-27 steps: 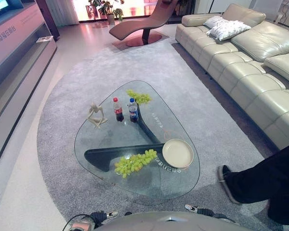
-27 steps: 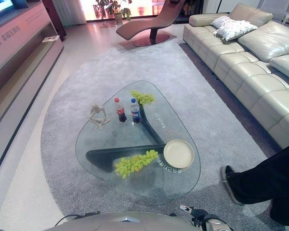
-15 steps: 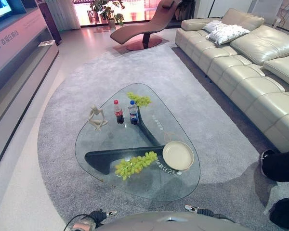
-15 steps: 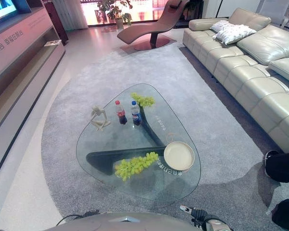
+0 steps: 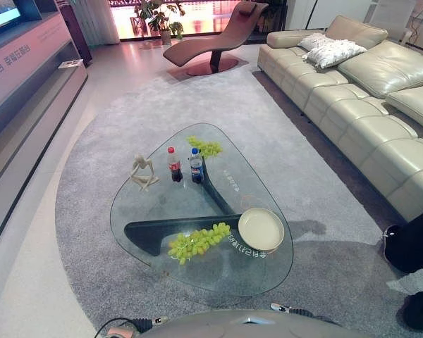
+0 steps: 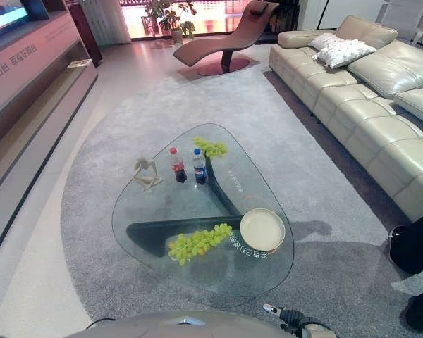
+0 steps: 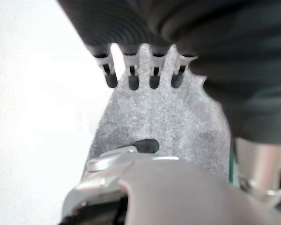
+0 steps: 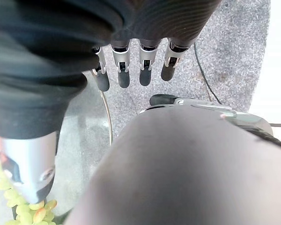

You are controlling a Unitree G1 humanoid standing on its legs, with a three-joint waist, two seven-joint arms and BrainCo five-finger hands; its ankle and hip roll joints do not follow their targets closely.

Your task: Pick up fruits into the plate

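A bunch of green grapes [image 5: 197, 241] lies on the near part of the glass table [image 5: 225, 276], just left of an empty cream plate [image 5: 260, 229]. A second, smaller bunch of grapes [image 5: 206, 147] rests at the table's far end. My left hand [image 5: 123, 329] hangs low at the bottom left, short of the table; its fingers [image 7: 132, 75] are straight above the grey carpet and hold nothing. At the bottom right hangs my right hand [image 6: 299, 325], its fingers [image 8: 123, 70] straight too and empty, by the table's near edge, with grapes [image 8: 18, 206] showing past it.
Two small bottles [image 5: 173, 163] [image 5: 196, 165] and a pale figurine [image 5: 142, 172] stand on the far half of the table. A beige sofa [image 5: 366, 105] runs along the right, a long cabinet [image 5: 21, 77] along the left. A person's legs [image 5: 412, 246] are at the right edge.
The person's legs have drawn back to the right edge, away from the table. The camera has shifted slightly. Both hands stay low and empty.
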